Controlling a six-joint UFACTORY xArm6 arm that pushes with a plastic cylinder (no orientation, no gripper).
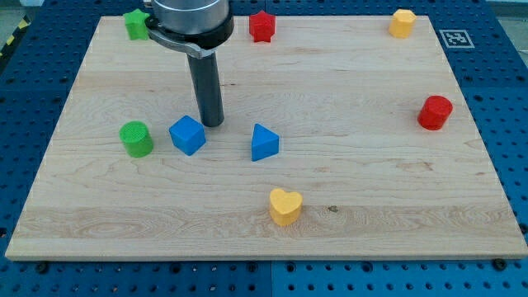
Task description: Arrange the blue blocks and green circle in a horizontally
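Note:
A green circle block (136,138) sits at the view's left of the wooden board (355,190). A blue cube block (187,134) lies just to its right. A blue triangle block (264,143) lies further right, with a gap between it and the cube. My tip (213,123) rests on the board just above and to the right of the blue cube, very close to its upper right side. The three blocks lie roughly along one horizontal line.
A green star-like block (136,24) is at the top left, partly beside the arm. A red block (261,25) is at the top middle, a yellow block (402,22) at the top right, a red block (434,112) at the right, and a yellow heart (285,206) at the bottom middle.

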